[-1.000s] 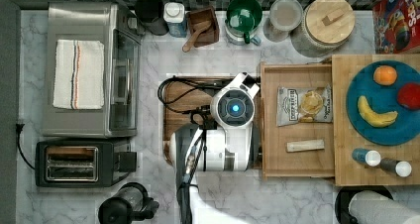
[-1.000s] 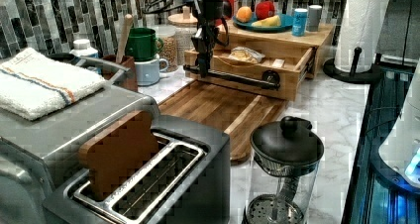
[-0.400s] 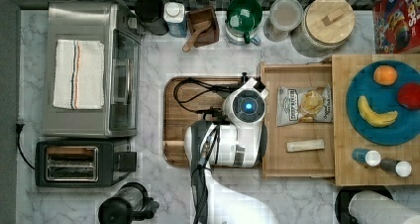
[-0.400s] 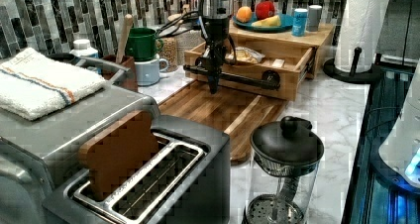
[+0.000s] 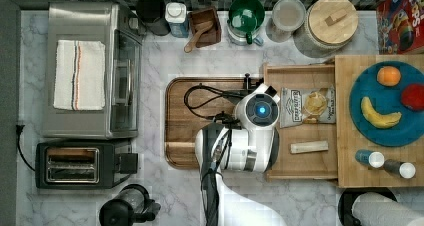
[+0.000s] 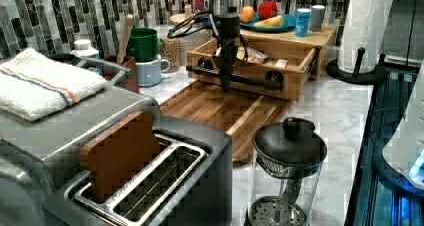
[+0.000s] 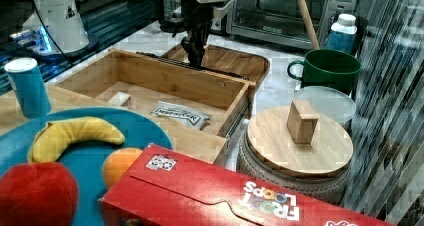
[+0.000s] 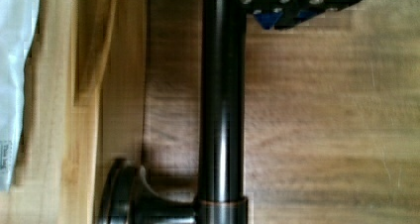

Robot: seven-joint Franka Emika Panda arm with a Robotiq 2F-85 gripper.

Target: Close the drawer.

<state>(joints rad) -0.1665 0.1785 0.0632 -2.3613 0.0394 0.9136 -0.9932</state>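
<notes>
The drawer (image 5: 298, 71) is a pale wooden box standing pulled out from under the block top, toward the top view's left. It holds a snack bag (image 5: 306, 106) and a small white bar (image 5: 309, 147). A dark handle bar (image 6: 250, 77) (image 8: 220, 110) runs along the drawer's front (image 6: 260, 89). My gripper (image 6: 226, 84) (image 7: 195, 62) points straight down, shut and with nothing held. It stands right at the handle, on the side of the dark board. In the wrist view, the fingertips (image 8: 289, 8) sit beside the bar. From above, my wrist (image 5: 257, 111) covers the fingers.
A dark serving board (image 5: 197, 121) lies in front of the drawer. The block top (image 5: 350, 171) carries a blue plate (image 5: 385, 103) with fruit. A toaster oven (image 5: 90, 68), toaster (image 5: 75, 163), French press (image 5: 127, 211), green mug (image 5: 246, 13) and lidded jar (image 5: 327, 23) ring the counter.
My arm has moved toward the top view's right, from over the dark board to the drawer's handle. The drawer has not visibly shifted.
</notes>
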